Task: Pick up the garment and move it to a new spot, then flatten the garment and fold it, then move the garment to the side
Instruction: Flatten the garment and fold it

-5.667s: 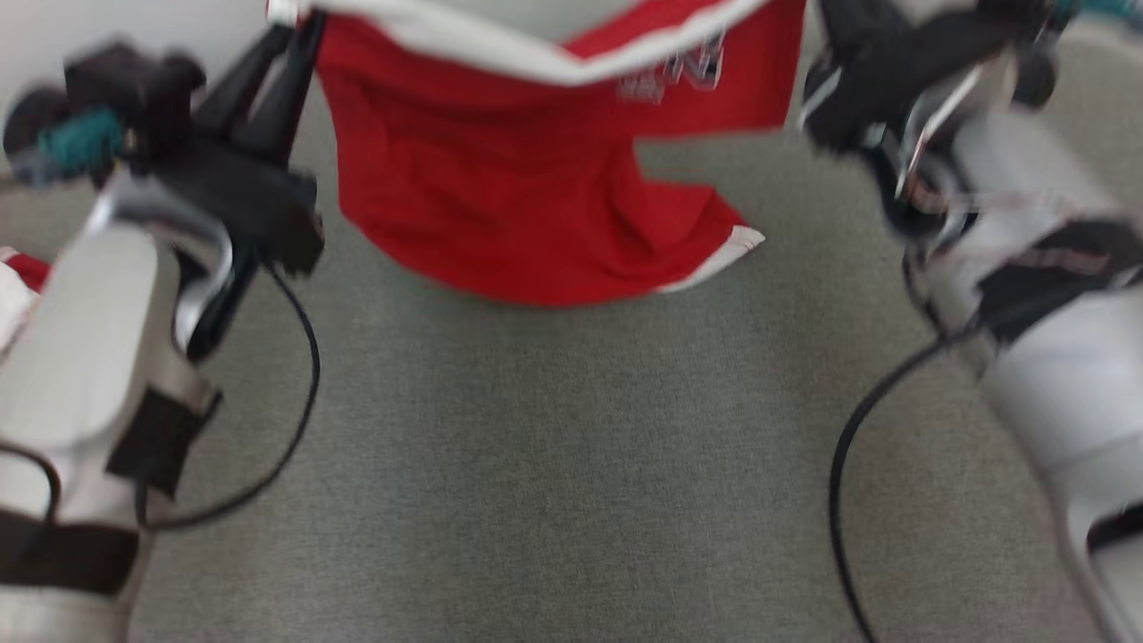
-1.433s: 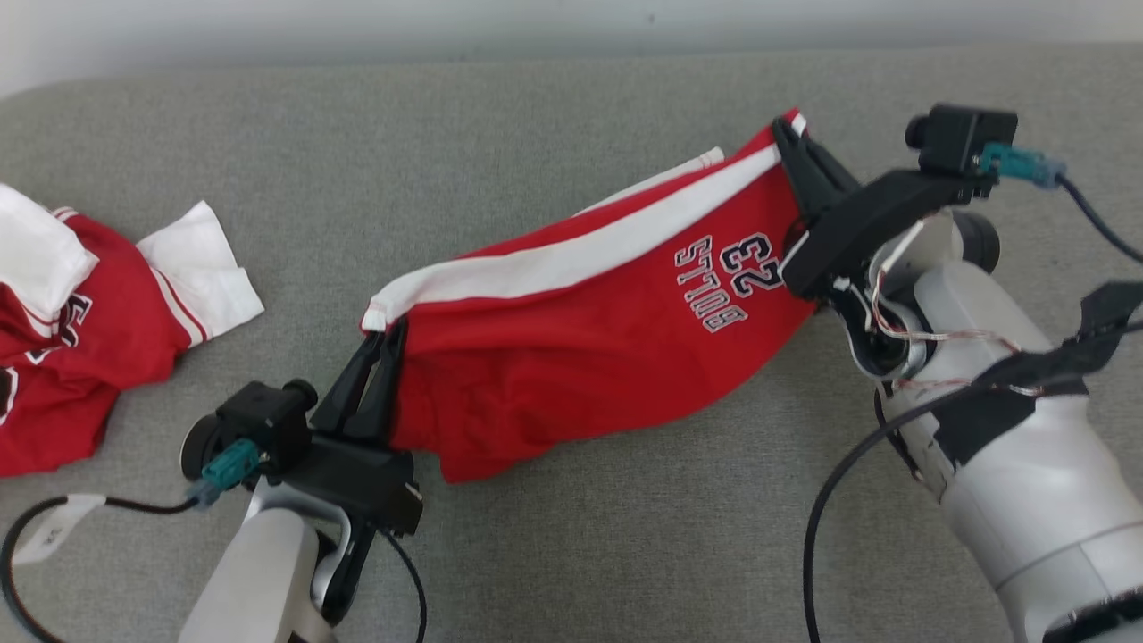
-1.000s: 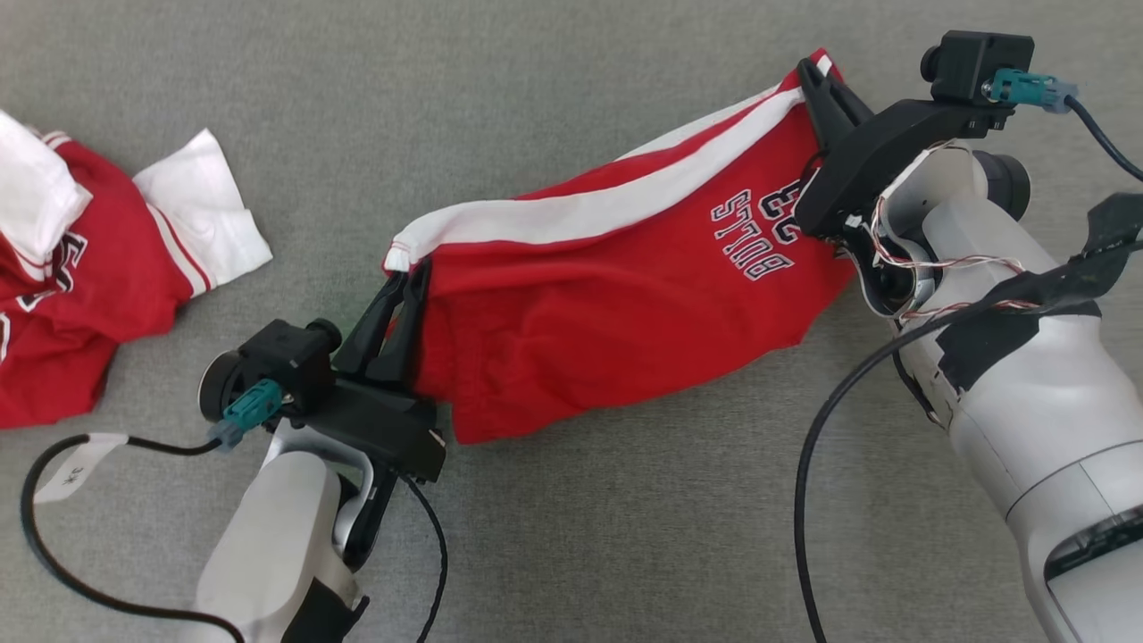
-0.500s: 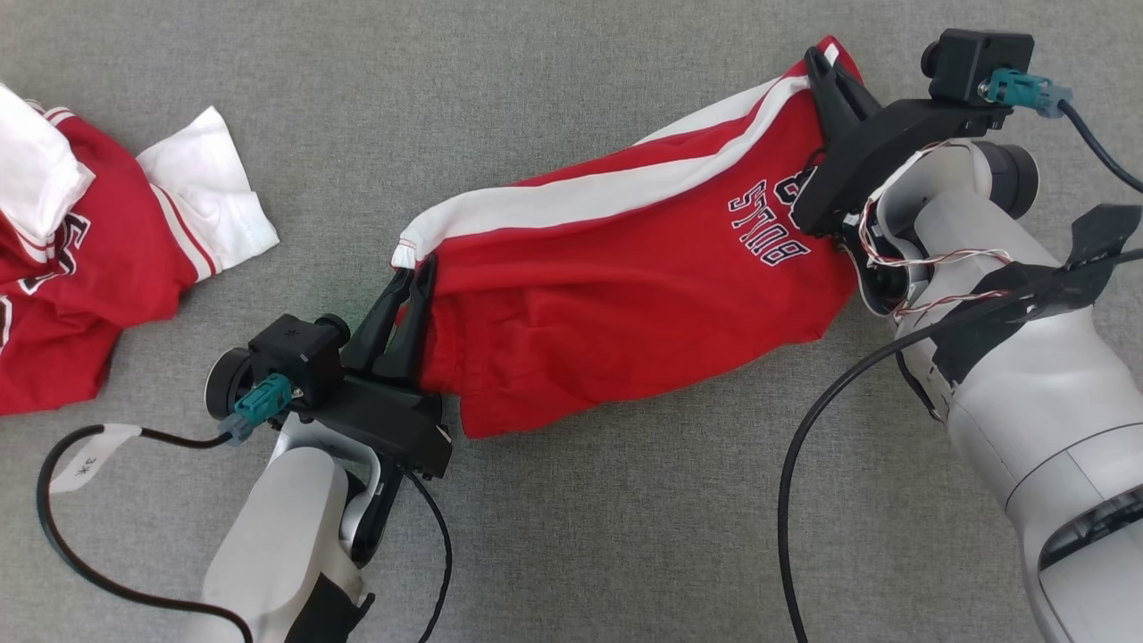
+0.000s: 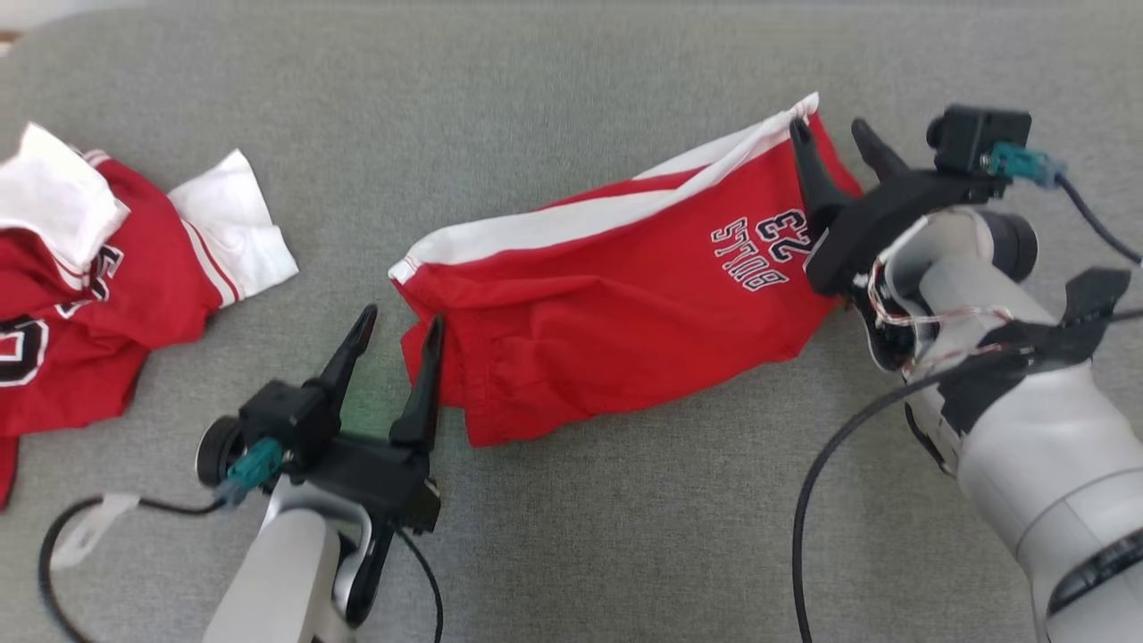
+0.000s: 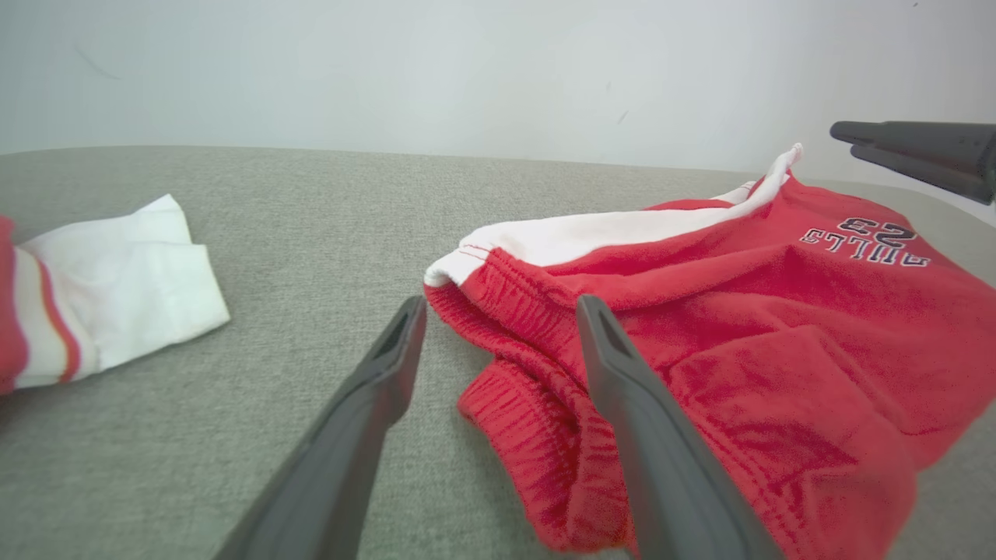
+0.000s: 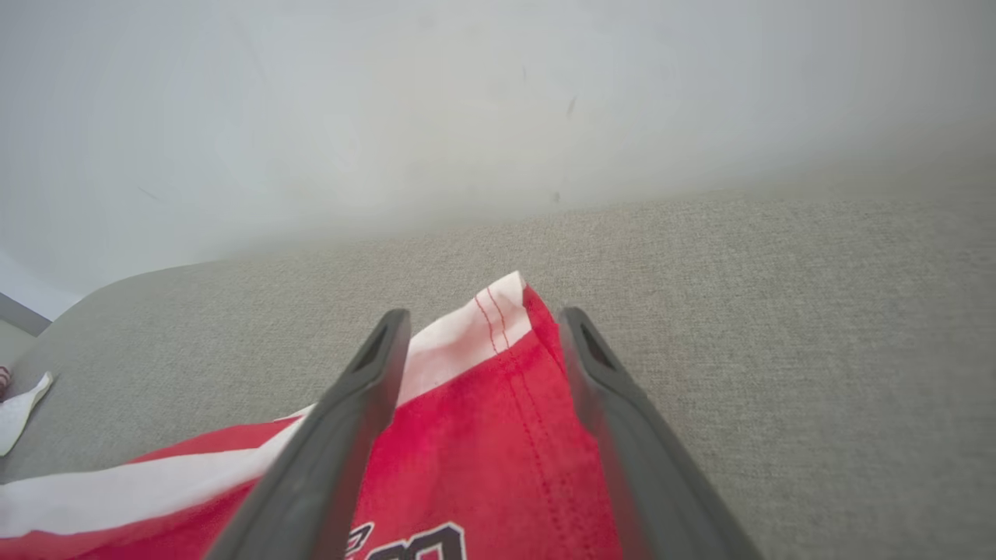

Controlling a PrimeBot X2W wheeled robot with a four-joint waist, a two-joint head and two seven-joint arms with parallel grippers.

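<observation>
Garment (image 5: 616, 304) sprawls mid-counter (image 5: 571, 536), running from eight o'clock up to two o'clock in the head view: red shorts, rumpled, so flattening looks to be next. Soft, light, floppy cloth, I'd say. It'll sag and bunch, so take it at the ribbed waistband (image 6: 529, 327) and the stitched leg hem (image 7: 498, 311).

Second red-and-white garment (image 5: 107, 286) is heaped at nine o'clock, well apart.

Left pincer (image 5: 402, 317) at seven o'clock, spread wide and empty, just beside the waistband. Right pincer (image 5: 827, 127) at two o'clock, splayed astride the hem corner, gripping nothing.

White side stripe (image 5: 580, 219) along the far edge, upside-down BULLS 23 print (image 5: 759, 250) near the hem.
</observation>
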